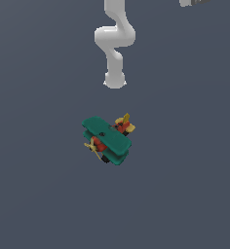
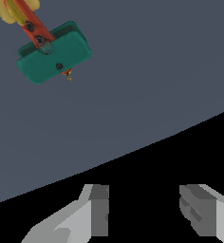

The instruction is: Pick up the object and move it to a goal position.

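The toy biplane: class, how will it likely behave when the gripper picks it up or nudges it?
The toy biplane looks rigid, so it should not flop. Its black wheels suggest a push might roll it across the floor. Its thin yellow propeller and tail look like poor, possibly fragile grip points; the broad teal wings seem safer for the open gripper.

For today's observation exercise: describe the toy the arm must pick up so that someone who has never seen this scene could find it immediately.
Start at the white robot arm at the top of the exterior view, then look below its base on the plain grey floor. There sits the toy biplane, the only object on the floor. It has two teal-green wings, a red body and a yellow propeller and tail.
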### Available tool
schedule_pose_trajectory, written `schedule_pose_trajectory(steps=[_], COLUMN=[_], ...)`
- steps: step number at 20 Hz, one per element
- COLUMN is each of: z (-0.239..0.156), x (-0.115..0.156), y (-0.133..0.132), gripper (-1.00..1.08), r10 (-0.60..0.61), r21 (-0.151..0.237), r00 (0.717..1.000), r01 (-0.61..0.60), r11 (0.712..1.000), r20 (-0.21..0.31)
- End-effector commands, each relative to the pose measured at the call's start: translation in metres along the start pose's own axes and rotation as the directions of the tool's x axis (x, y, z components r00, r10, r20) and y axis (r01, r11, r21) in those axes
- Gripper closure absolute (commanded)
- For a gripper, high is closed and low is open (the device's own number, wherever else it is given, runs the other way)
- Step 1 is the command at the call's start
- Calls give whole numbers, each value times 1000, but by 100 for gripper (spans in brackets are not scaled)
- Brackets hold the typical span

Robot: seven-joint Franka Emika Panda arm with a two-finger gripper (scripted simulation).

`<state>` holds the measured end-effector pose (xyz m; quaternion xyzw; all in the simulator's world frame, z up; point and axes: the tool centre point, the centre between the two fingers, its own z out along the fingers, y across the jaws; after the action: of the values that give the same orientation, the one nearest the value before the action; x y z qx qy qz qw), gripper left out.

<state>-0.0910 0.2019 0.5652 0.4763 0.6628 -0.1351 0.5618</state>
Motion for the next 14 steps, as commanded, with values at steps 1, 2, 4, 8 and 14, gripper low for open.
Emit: schedule_pose_trajectory(steps=[1,2,4,8,14], z=[1,2,5,11,25], x=[11,15,24,43,74], y=[3,4,5,8,10], gripper=[-20,-20,-20,-20,-20], r10=[-66,-92,-145,-251,-408], r21=[2,4,11,30,76], r00=[997,995,987,962,899], r01=[66,92,145,249,401], r11=[998,996,989,968,913], r20=[31,42,65,106,156])
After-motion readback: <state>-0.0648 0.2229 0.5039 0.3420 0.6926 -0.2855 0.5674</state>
